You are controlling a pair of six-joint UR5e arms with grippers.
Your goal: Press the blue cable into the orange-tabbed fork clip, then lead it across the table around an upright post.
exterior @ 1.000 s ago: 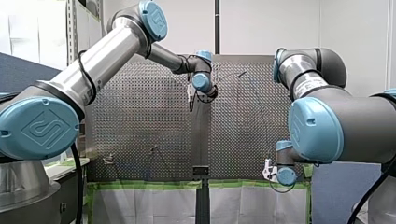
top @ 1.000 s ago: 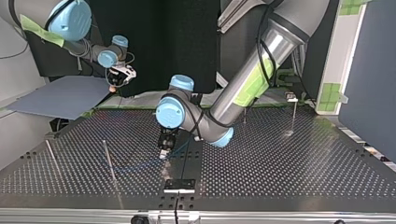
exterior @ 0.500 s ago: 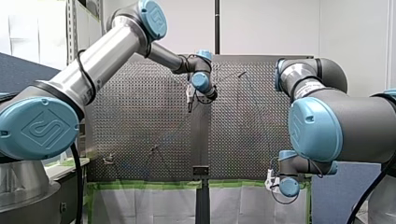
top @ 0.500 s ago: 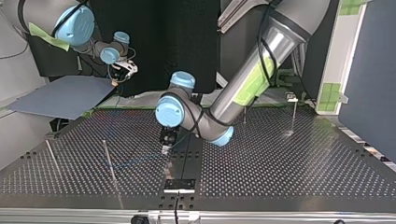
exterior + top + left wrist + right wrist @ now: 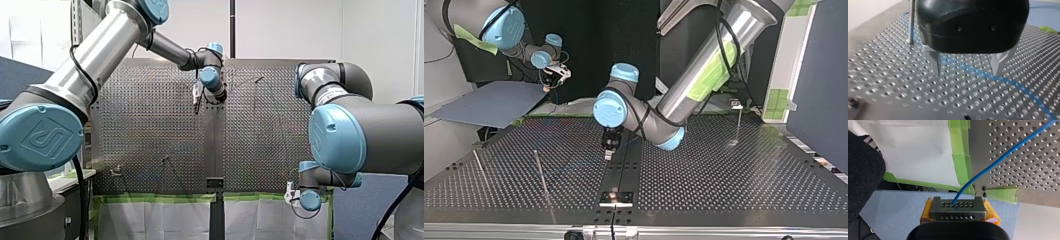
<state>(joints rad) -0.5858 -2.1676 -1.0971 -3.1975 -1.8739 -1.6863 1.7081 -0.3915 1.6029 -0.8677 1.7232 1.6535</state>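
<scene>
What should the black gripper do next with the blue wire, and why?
Probably lower my left gripper and shut it on the blue cable: its fingers stand open above the table, the cable running beneath, between them. My right gripper holds its other part.

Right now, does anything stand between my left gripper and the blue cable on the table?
Nothing visible does. In the left wrist view the left gripper hangs open just above the blue cable, which lies flat on the perforated table and passes by its fingertips. The upright post stands off to one side, beyond the fingers.
</scene>
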